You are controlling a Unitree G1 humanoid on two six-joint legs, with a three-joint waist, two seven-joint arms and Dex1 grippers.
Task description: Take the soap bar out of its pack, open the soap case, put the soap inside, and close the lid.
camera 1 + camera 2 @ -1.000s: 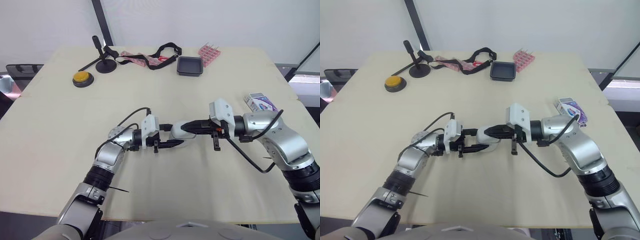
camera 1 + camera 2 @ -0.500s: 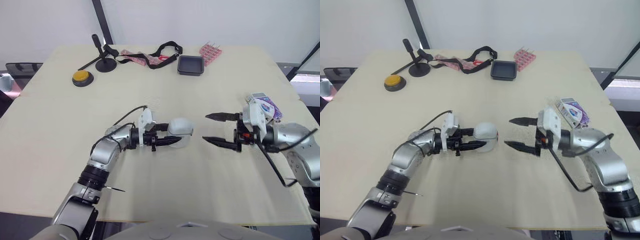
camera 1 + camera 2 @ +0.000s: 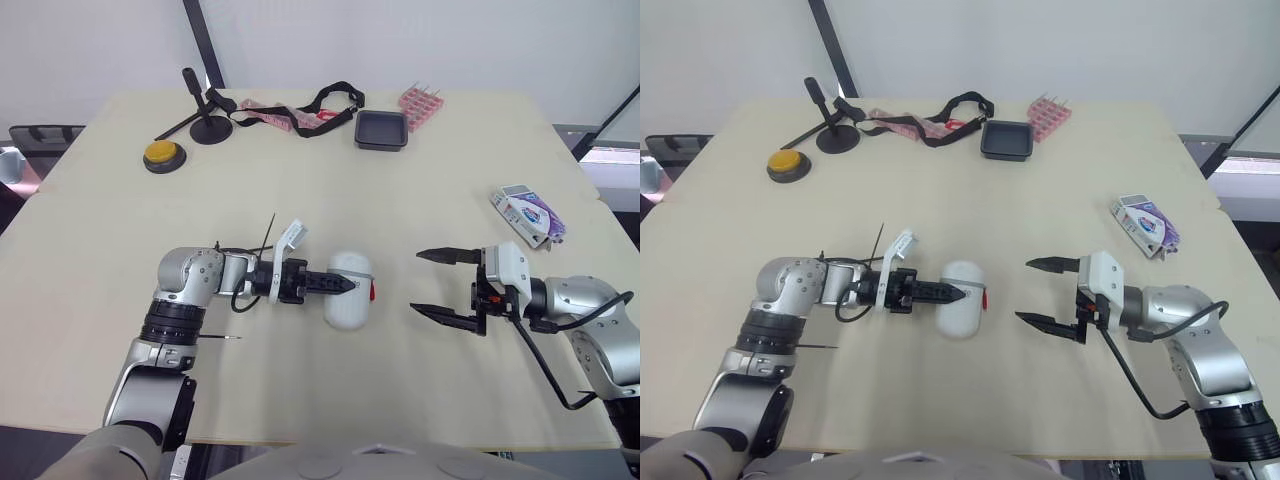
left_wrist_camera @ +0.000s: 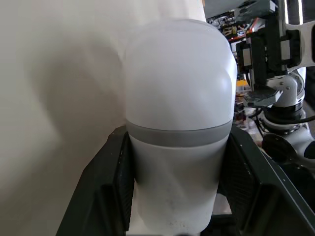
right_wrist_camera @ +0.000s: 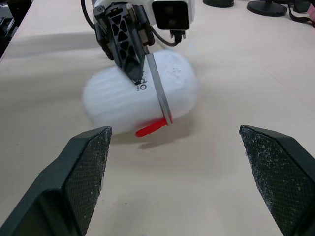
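Case [image 3: 348, 305]: one, closed, near table centre, pinched by left gripper [image 3: 340, 285] and swung round within the last second. Right gripper [image 3: 416, 281]: has released it, now at its 3 o'clock, fingers spread. Pack [image 3: 530, 213]: one, at 2 o'clock, untouched, probably the next target. Grippers: two.

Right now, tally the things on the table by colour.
White: 1, soap case
Purple-white: 1, soap pack
Black: 2, tray, stand
Yellow: 1, button
Pink: 1, rack
Black-pink: 1, strap
Total: 7
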